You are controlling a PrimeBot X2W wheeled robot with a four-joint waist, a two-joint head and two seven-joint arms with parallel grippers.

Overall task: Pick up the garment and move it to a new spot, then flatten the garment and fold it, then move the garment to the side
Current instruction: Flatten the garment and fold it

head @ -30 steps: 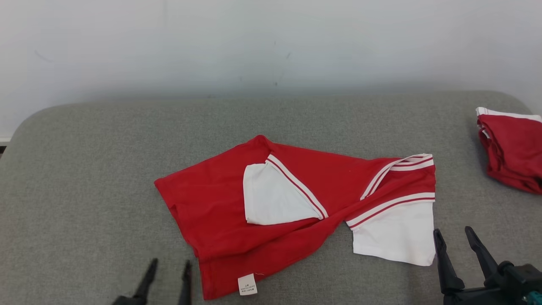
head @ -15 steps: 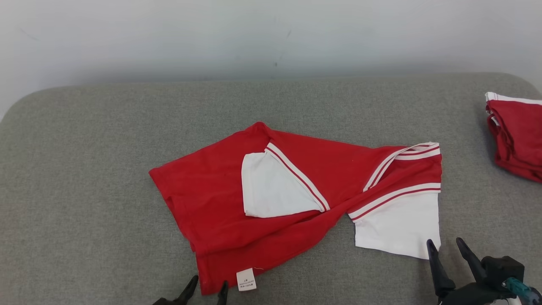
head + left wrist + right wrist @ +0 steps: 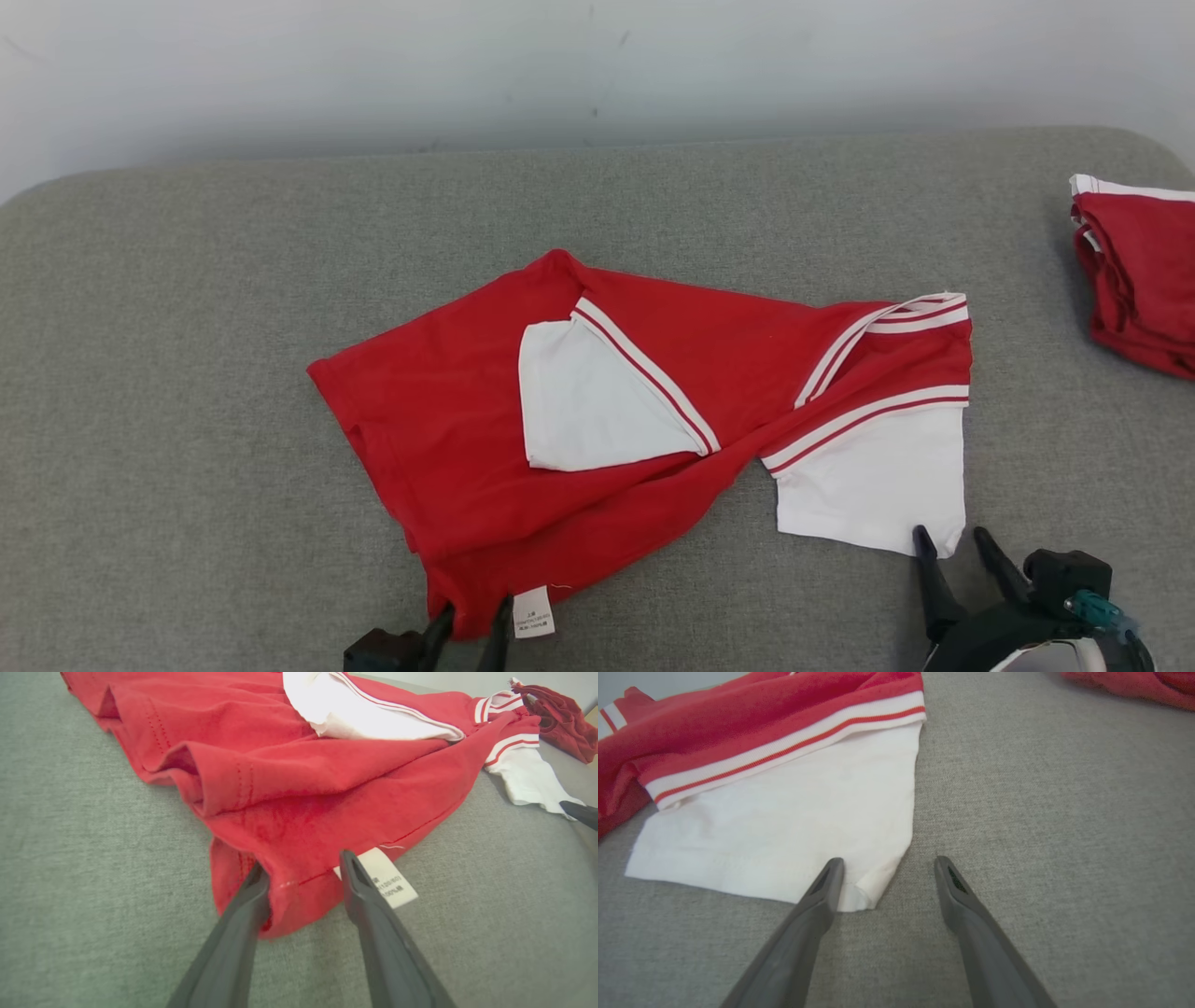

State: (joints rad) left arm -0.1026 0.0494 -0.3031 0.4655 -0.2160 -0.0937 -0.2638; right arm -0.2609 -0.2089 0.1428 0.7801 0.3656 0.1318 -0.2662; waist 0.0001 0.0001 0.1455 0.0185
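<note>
**A:** ok so what's on the cushion [image 3: 187, 373] right now? how many things?

**B:** two garments. The shirt [image 3: 653, 401], red with white sleeves, lies spread and rumpled around the middle. A second red garment [image 3: 1139, 271] sits bunched at the far right edge, well apart from it. Plus two grippers, both at the near edge

**A:** where's the shirt vs the jaws?

**B:** left gripper [image 3: 474, 611] is at the shirt's near red hem. Jaws are apart, with the hem corner lying between the two fingers, and the label [image 3: 533, 611] is right beside the right-hand finger. Right gripper [image 3: 950, 534] is at the near corner of the white sleeve [image 3: 868, 476]. Its jaws are apart too, with the curled corner tip sitting in the gap, right up against the left-hand finger. Neither one is clamped on the cloth
</note>
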